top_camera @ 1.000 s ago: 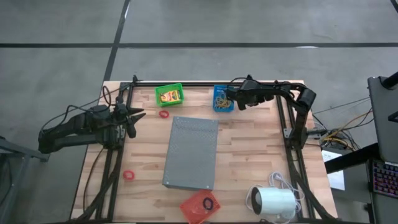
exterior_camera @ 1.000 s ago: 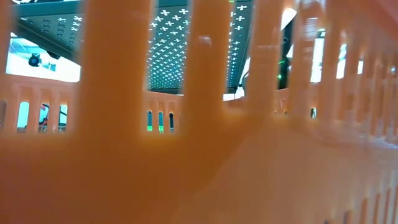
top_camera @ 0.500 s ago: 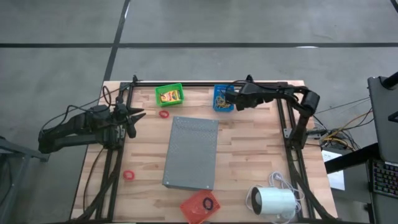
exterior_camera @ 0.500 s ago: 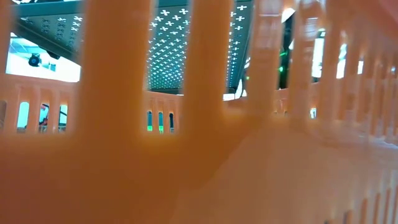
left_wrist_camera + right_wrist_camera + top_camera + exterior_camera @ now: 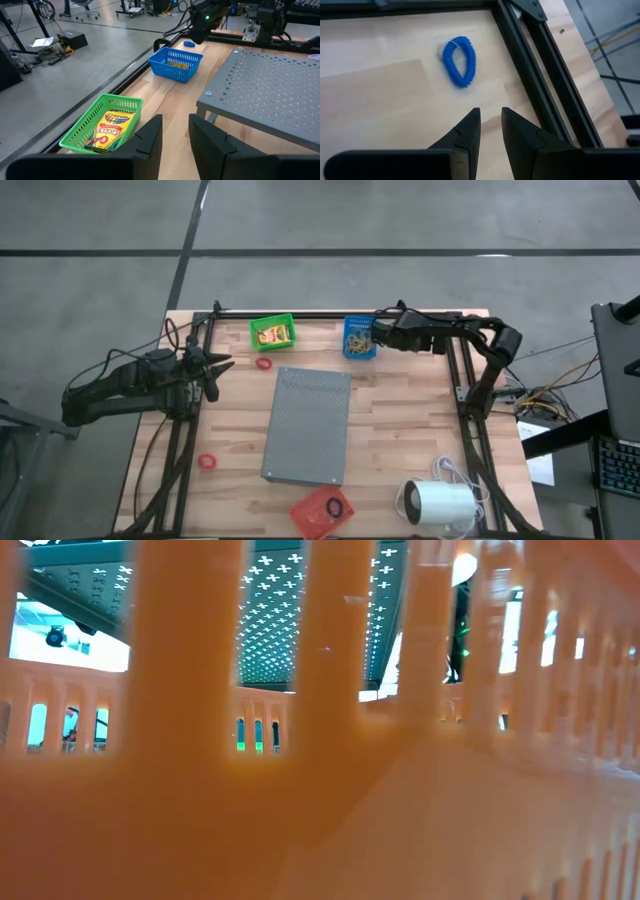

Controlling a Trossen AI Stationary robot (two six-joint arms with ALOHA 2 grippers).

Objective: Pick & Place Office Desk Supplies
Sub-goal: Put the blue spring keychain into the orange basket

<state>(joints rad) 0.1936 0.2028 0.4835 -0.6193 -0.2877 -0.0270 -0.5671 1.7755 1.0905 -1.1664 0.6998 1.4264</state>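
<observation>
Two grippers, both empty, fingers slightly parted: right gripper (image 5: 378, 333) just beside the blue basket (image 5: 358, 338), over bare wood near a blue coiled ring (image 5: 460, 60); left gripper (image 5: 226, 366) well left of the grey perforated slab (image 5: 308, 426). Crayon box (image 5: 109, 131) inside the green basket (image 5: 272, 332), left of the blue one.
</observation>
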